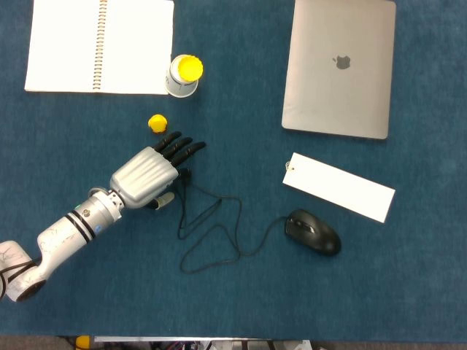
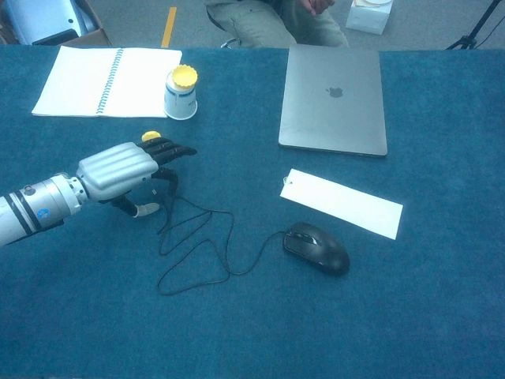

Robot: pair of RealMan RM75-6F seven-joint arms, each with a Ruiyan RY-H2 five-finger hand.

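My left hand is silver-backed with black fingers. It hovers palm down, fingers stretched out and apart, holding nothing. Its fingertips lie over the far end of a thin black cable, which loops across the cloth to a black mouse. A small yellow ball rests just beyond the fingertips, apart from them. The right hand shows in neither view.
A white cup topped by a yellow ball stands beside an open spiral notebook. A closed grey laptop lies far right. A white card lies above the mouse.
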